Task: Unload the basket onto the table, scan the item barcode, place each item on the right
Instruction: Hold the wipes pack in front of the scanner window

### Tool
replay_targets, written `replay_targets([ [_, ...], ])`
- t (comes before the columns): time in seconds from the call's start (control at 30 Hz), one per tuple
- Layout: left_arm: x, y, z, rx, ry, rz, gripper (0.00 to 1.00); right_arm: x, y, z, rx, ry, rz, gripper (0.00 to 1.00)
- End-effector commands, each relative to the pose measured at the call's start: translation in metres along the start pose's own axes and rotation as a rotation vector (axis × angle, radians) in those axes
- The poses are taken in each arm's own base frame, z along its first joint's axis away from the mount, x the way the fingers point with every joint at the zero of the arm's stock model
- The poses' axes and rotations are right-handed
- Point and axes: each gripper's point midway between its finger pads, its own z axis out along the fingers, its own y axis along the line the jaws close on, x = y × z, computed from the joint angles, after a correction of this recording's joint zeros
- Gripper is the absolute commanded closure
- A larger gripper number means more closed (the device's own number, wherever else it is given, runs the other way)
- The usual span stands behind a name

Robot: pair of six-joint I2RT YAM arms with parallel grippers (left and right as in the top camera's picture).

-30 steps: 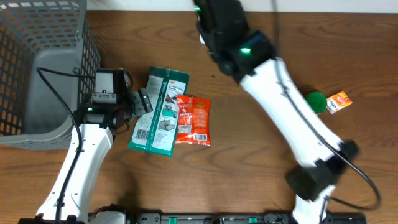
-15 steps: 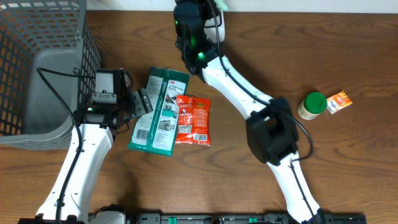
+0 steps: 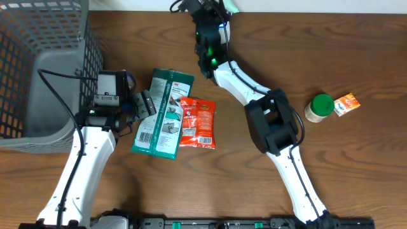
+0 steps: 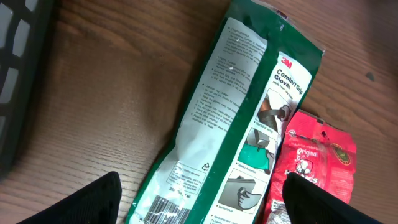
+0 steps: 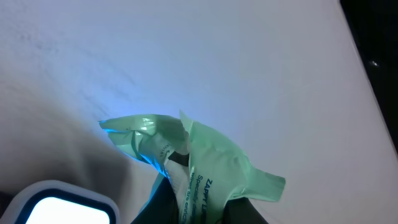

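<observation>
The right gripper (image 5: 189,202), pinched on the pale green packet (image 5: 214,168), should slowly turn its barcode toward the glowing scanner (image 5: 59,202); the left gripper (image 4: 199,205) has its jaws apart.

Dark wooden table (image 3: 356,159), plain white backdrop (image 5: 249,56), cool bluish light

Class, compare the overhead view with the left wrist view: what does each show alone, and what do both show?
Only overhead: the green-lidded jar, small orange box, and right arm reaching up to the top edge. Only left wrist: readable lettering on the green glove pack. Both: that pack, the red snack packet, the wooden table.
</observation>
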Motion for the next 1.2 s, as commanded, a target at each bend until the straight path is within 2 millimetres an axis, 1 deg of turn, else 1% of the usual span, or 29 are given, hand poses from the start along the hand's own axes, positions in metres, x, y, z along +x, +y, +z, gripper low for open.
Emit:
replay_targets([
  [0.0,-0.006,0.0,-0.004,-0.006,-0.018,-0.008,0.17,-0.012,0.001,0.002,-0.026,-0.052,0.041,0.99],
  [0.13,-0.006,0.0,-0.004,-0.005,-0.018,-0.008,0.17,-0.004,0.005,0.004,-0.028,-0.044,0.109,0.99],
  [0.27,-0.006,0.0,-0.004,-0.006,-0.018,-0.008,0.17,0.004,0.011,0.004,-0.025,-0.03,0.108,0.99],
  [0.4,-0.006,0.0,-0.004,-0.005,-0.018,-0.008,0.17,0.016,0.03,0.001,-0.037,-0.019,0.085,0.99],
  [0.53,-0.006,0.0,-0.004,-0.005,-0.018,-0.008,0.17,0.029,0.052,-0.004,-0.049,-0.014,-0.018,0.98],
  [0.6,-0.006,0.0,-0.004,-0.006,-0.018,-0.008,0.17,0.033,0.058,-0.007,-0.046,-0.01,-0.06,0.98],
  [0.67,-0.006,0.0,-0.004,-0.006,-0.018,-0.008,0.17,0.034,0.068,-0.012,-0.057,-0.012,-0.105,0.98],
  [0.73,-0.006,0.0,-0.004,-0.006,-0.018,-0.008,0.17,0.032,0.073,-0.016,-0.059,-0.009,-0.112,0.99],
  [0.87,-0.006,0.0,-0.004,-0.005,-0.018,-0.008,0.17,0.022,0.082,-0.028,-0.065,-0.014,-0.133,0.99],
  [0.93,-0.006,0.0,-0.004,-0.005,-0.018,-0.008,0.17,0.021,0.084,-0.03,-0.068,-0.016,-0.133,0.99],
  [1.03,-0.006,0.0,-0.004,-0.005,-0.018,-0.008,0.17,0.025,0.088,-0.03,-0.083,-0.005,-0.149,0.99],
  [1.1,-0.006,0.0,-0.004,-0.006,-0.018,-0.008,0.17,0.026,0.088,-0.03,-0.082,0.001,-0.151,0.99],
  [1.17,-0.006,0.0,-0.004,-0.006,-0.018,-0.008,0.17,0.027,0.079,-0.028,-0.047,0.008,-0.093,0.99],
])
